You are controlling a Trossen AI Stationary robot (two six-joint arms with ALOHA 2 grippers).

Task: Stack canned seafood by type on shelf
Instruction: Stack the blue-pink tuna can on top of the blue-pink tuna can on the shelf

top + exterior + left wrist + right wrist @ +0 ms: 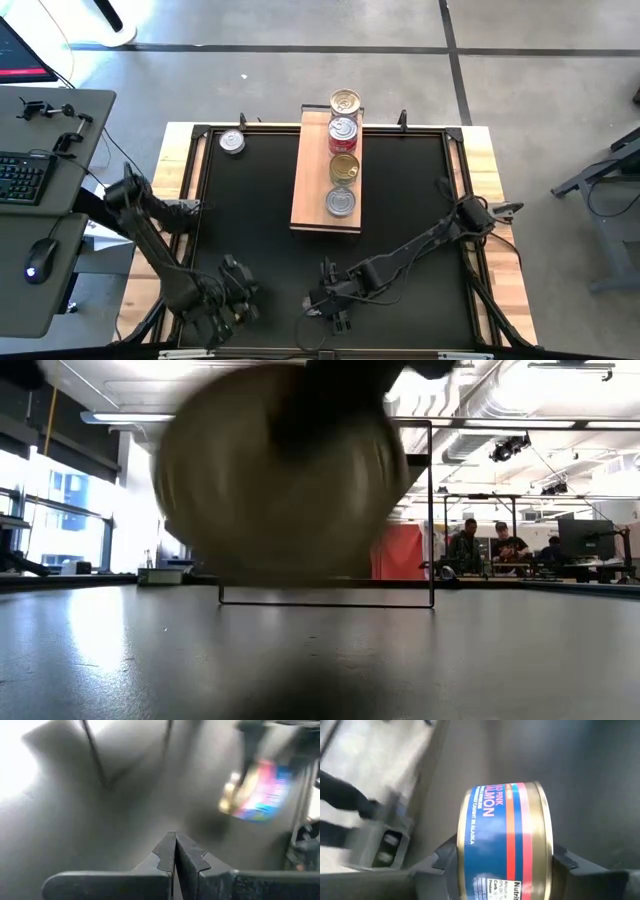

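The wooden shelf (pixel 310 190) lies at the table's far middle. In a row along it stand a gold-lidded tin (pixel 345 101), a red-labelled tin (pixel 343 133), another gold-lidded tin (pixel 344 168) and a silver-lidded one (pixel 340 202). One more tin (pixel 232 142) sits on the black tabletop at the far left corner. Near the front edge my right gripper (pixel 335 312) is shut on a blue-and-red labelled salmon tin (pixel 505 840), which shows large and blurred in the low view (pixel 280 470). My left gripper (pixel 175 852) hangs shut and empty over the front left (pixel 235 295). My right gripper pinches the salmon tin between its two fingers (pixel 445 857), one on each flat end; the gold-rimmed end (pixel 546 840) is beside one finger. The fingers slant down from the table's right side. The tin lies on its side, lifted clear of the tabletop.
The pale wooden table frame (pixel 180 160) borders the black top. A desk with a keyboard (pixel 20 175) and a mouse (pixel 38 257) stands off the table's left. People sit far behind the table (pixel 490 545). Bare black top lies left and right of the shelf.
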